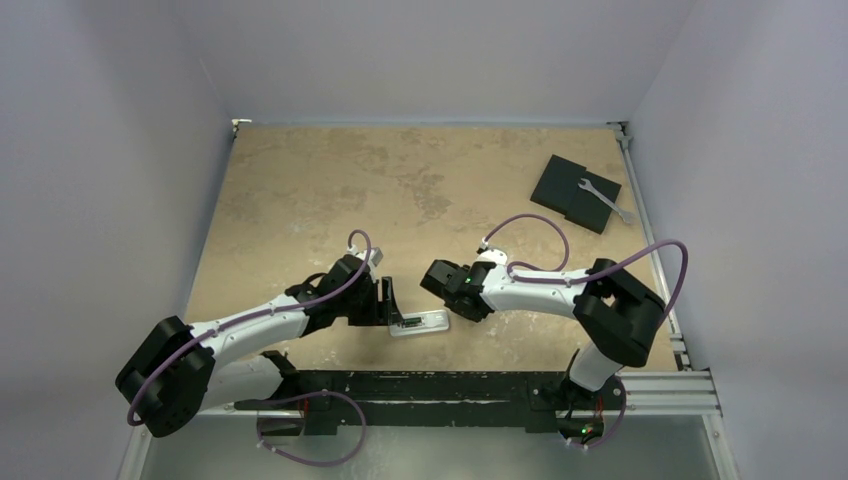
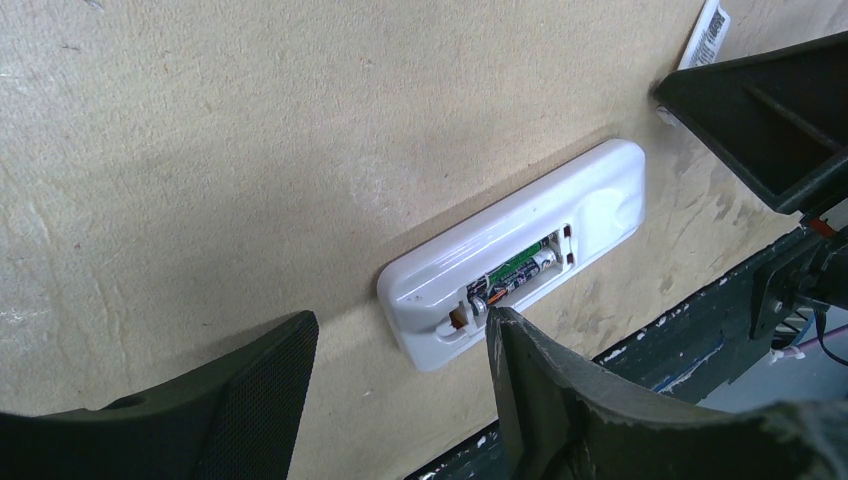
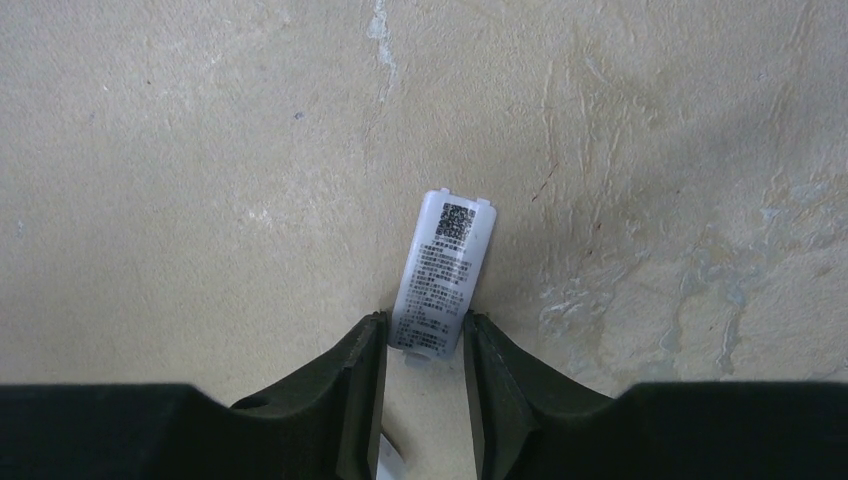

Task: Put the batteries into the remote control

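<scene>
The remote control (image 1: 420,323) lies back-up by the table's (image 1: 300,200) near edge, long axis left–right. The batteries (image 2: 515,272) sit lengthwise in its open bay. The left gripper (image 2: 398,330) is spread, with one fingertip (image 2: 510,335) at the bay's left end. The right gripper (image 3: 424,325) straddles the loose battery cover (image 3: 442,270); whether it grips cannot be told. The cover label has a QR code and illegible print. A wrench (image 1: 605,200) lies across a black pad (image 1: 573,192), far right.
</scene>
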